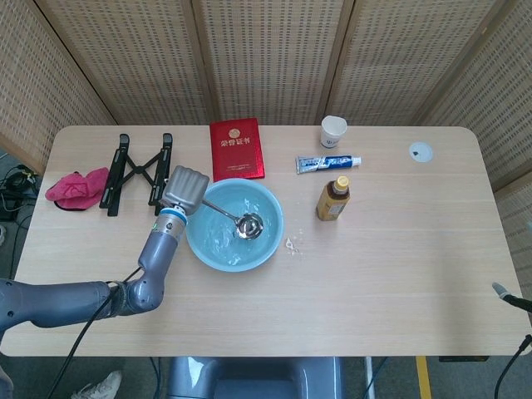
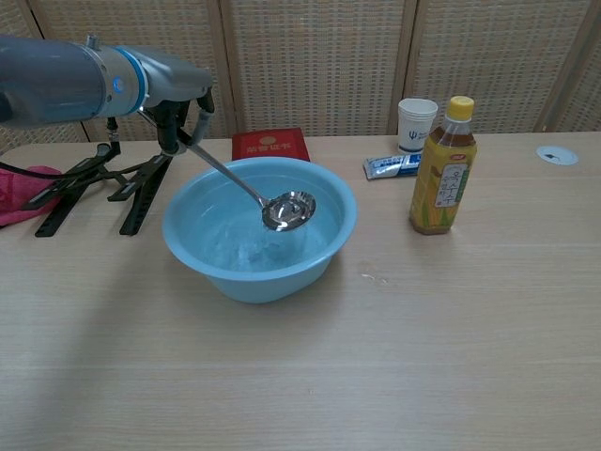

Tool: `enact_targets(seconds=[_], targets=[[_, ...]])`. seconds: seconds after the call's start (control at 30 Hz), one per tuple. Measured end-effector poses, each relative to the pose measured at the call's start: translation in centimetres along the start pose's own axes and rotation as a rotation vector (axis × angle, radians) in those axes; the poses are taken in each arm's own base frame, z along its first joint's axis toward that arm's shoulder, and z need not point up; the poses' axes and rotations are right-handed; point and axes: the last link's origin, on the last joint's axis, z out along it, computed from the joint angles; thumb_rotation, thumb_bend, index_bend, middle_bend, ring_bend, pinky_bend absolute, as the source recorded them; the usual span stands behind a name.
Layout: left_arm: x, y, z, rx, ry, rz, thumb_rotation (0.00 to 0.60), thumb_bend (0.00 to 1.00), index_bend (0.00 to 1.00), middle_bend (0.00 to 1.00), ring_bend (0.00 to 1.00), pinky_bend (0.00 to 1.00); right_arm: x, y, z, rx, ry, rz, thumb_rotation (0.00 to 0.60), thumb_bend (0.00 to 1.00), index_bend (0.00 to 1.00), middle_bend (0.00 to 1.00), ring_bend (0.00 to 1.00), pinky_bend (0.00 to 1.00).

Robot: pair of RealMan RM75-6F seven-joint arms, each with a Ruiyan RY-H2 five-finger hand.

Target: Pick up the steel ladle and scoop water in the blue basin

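**Ladle lifted over the basin, bowl level above the water**

Nearest the robot's chest, the pale wooden surface [image 2: 394,376] lies bare up to a few small droplets just right of the round light-blue plastic basin [image 2: 340,199]. The basin holds shallow clear water, rippled at the bottom.

Over the basin hangs the polished steel ladle with a long thin handle [image 2: 288,209]. Its round bowl sits above the water, inside the rim, towards the basin's right side; whether it carries water is hard to tell from the glare. The handle runs up and to the left from the bowl, crossing the basin's left rim to the left hand [image 2: 178,89], whose fingers [image 2: 202,105] are clamped on the handle's top end. So the ladle's long axis slopes from the hand, high and left, down to the bowl, low and right. The next dip or pour would probably turn on tilting that line about the wrist. The right hand is out of sight in the chest view; its tip shows at the right edge of the head view.

Beyond the basin to the right stands an amber tea bottle with a yellow cap [image 2: 443,169]. Behind it lie a blue-and-white toothpaste tube [image 2: 387,165] and a white paper cup [image 2: 417,124]. A red booklet [image 2: 270,144] lies just behind the basin. Further left are a black folding stand [image 2: 99,183] and a pink cloth [image 2: 14,193].
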Motion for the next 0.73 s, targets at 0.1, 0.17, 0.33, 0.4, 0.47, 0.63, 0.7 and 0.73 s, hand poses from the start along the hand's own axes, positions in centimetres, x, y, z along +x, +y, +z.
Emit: enact_targets(seconds=[0.1, 0.17, 0.33, 0.4, 0.47, 0.63, 0.7, 0.73], targets=[[0.9, -0.1, -0.4, 0.009, -0.010, -0.006, 0.600, 0.59, 0.74, 0.92, 0.93, 1.00, 0.0, 0.0, 0.0, 0.000, 0.001, 0.002, 0.600, 0.00, 0.00, 0.00, 0.00, 0.00], [1.5, -0.3, -0.7, 0.018, -0.020, -0.007, 0.600, 0.60, 0.74, 0.92, 0.93, 1.00, 0.1, 0.1, 0.0, -0.001, 0.002, 0.002, 0.600, 0.00, 0.00, 0.00, 0.00, 0.00], [2.9, -0.6, -1.3, 0.044, -0.048, -0.011, 0.600, 0.61, 0.74, 0.92, 0.93, 1.00, 0.1, 0.1, -0.1, -0.002, 0.005, 0.004, 0.600, 0.00, 0.00, 0.00, 0.00, 0.00], [3.4, -0.8, -1.5, 0.057, -0.062, -0.014, 0.600, 0.61, 0.74, 0.92, 0.93, 1.00, 0.2, 0.1, -0.1, -0.002, 0.006, 0.004, 0.600, 0.00, 0.00, 0.00, 0.00, 0.00], [3.8, -1.0, -1.7, 0.070, -0.078, -0.015, 0.600, 0.61, 0.74, 0.92, 0.93, 1.00, 0.2, 0.1, -0.1, -0.002, 0.007, 0.005, 0.600, 0.00, 0.00, 0.00, 0.00, 0.00], [5.0, -1.4, -2.2, 0.091, -0.099, -0.008, 0.600, 0.61, 0.74, 0.92, 0.93, 1.00, 0.2, 0.0, -0.1, -0.002, 0.008, 0.005, 0.600, 0.00, 0.00, 0.00, 0.00, 0.00], [5.4, -1.5, -2.3, 0.094, -0.098, -0.005, 0.600, 0.61, 0.74, 0.92, 0.93, 1.00, 0.2, 0.0, -0.1, -0.002, 0.008, 0.005, 0.600, 0.00, 0.00, 0.00, 0.00, 0.00], [5.5, -1.5, -2.3, 0.095, -0.098, -0.006, 0.600, 0.61, 0.74, 0.92, 0.93, 1.00, 0.2, 0.0, -0.1, -0.002, 0.008, 0.004, 0.600, 0.00, 0.00, 0.00, 0.00, 0.00]])
